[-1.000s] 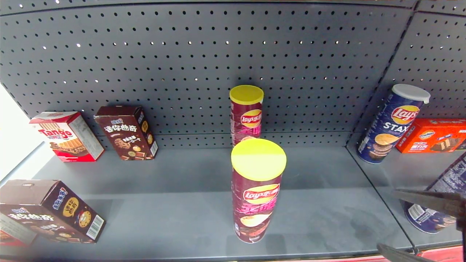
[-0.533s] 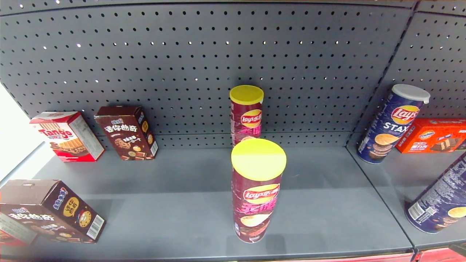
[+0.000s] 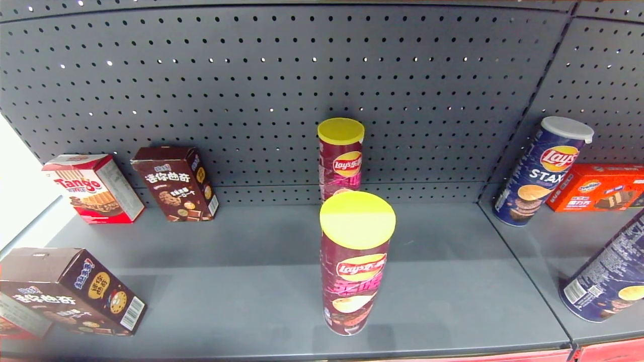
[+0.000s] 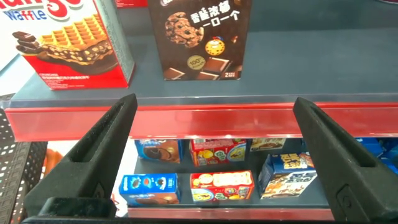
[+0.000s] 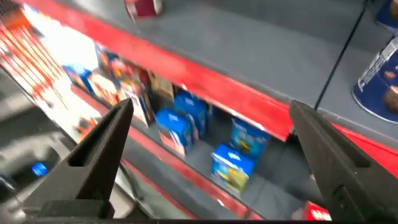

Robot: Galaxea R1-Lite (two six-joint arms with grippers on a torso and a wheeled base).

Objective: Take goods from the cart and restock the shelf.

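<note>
Behind front can point(image 3: 356, 261), second can point(image 3: 340, 157)

Grey shelf point(image 3: 453, 301) with upright chip cans point(image 3: 356, 261) and snack boxes point(image 3: 173, 183)

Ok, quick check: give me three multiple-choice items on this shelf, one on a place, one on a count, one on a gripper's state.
1. Where is the rear yellow-lidded can relative to the front yellow-lidded can?
A) left of it
B) lying on top of it
C) straight behind it, by the pegboard

2. How many yellow-lidded cans stand on the shelf?
A) one
B) two
C) four

3. The left gripper is:
A) open and empty
B) shut on a can
C) shut on a box

1 C: the head view lines them up front to back.
2 B: only those two have yellow lids.
3 A: its fingers stand wide apart, nothing between.
</note>
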